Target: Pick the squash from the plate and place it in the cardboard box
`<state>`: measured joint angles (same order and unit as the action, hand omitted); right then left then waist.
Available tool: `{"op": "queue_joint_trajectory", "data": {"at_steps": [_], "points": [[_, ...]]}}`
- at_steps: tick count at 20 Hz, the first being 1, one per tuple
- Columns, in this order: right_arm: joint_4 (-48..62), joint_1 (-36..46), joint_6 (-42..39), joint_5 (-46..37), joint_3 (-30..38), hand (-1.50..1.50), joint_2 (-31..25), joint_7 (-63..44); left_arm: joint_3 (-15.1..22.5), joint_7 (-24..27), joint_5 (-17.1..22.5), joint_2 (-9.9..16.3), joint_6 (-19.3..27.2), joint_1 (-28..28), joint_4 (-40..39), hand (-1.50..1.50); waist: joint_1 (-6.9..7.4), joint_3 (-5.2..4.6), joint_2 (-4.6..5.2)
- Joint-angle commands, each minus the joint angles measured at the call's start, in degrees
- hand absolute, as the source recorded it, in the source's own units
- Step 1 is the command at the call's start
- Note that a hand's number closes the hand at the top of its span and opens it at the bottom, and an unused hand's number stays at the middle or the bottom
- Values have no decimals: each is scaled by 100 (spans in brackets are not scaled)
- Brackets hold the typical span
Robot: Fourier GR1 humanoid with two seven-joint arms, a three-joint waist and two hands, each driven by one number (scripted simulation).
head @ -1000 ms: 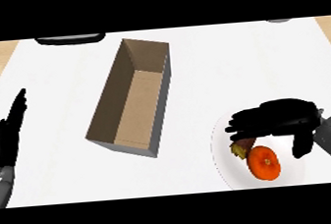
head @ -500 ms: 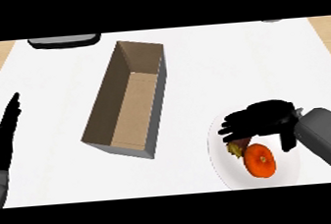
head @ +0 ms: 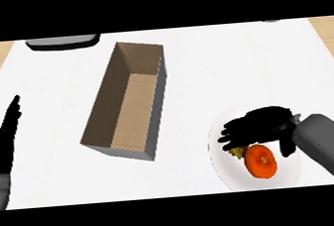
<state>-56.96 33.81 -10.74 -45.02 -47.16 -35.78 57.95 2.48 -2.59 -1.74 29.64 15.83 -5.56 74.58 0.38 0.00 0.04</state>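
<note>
An orange squash (head: 261, 160) with a separate yellowish-brown item beside it lies on a white plate (head: 229, 167) at the lower right. My right hand (head: 263, 127) hovers over the squash's far side. Its fingers are spread and bent toward the left, the thumb hangs down at the squash's right, and it covers the yellowish-brown item in part. No closed grip on the squash shows. The cardboard box (head: 101, 122), long and open-topped, stands left of the plate in the middle of the counter. My left hand (head: 4, 147) rests open at the left edge, fingers up.
A dark grey object (head: 63, 42) sits at the counter's far left edge. White counter lies between the box and the plate. Wooden floor shows beyond the counter's left and right sides.
My right hand has shifted left and come down closer over the squash. The squash and the left hand have kept their places.
</note>
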Motion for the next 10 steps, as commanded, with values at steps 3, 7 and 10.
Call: {"op": "queue_joint_trajectory", "data": {"at_steps": [3,7,10], "points": [[-671,-289,-477,263,-82,-150,-551,1045,-67,-34,-64,-75,-48,-60,-156,0,-86,-4,-17],[-824,-123,-689,475,-18,-150,-616,1044,-109,-262,-86,-34,-106,-117,119,0,-28,-1,-17],[-924,-385,-439,132,-174,-150,-782,728,-52,-240,-153,-133,-102,286,467,0,4,1,-19]]}}
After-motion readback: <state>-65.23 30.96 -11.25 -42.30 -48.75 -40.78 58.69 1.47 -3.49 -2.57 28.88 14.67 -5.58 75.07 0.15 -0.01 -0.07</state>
